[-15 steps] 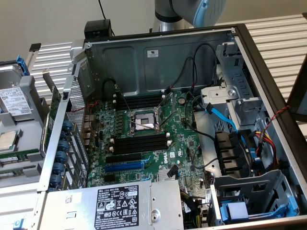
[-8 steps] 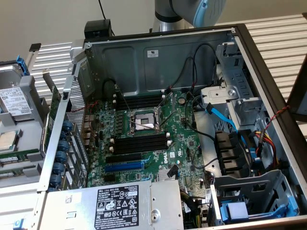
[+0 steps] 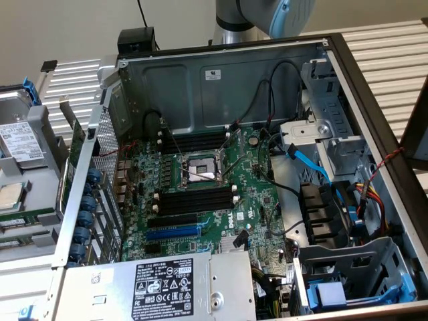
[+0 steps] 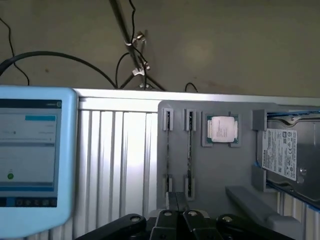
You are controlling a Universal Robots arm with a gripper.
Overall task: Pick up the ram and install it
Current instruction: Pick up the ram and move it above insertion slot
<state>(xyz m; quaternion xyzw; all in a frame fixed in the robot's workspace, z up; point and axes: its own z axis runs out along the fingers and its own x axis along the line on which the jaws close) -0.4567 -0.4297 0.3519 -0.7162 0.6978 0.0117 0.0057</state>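
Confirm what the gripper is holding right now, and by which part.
Nothing is held. The gripper is shut on nothing, and the ram stands edge-on in the grey holder, apart from it.

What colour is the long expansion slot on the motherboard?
The expansion slot is blue; the exterior view shows it best.

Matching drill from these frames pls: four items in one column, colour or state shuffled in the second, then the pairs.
Column 1
1. long expansion slot
2. memory slots
3. motherboard
4. gripper

Column 2
A. shut
B. green
C. blue
D. black

Pairs: 1-C, 2-D, 3-B, 4-A
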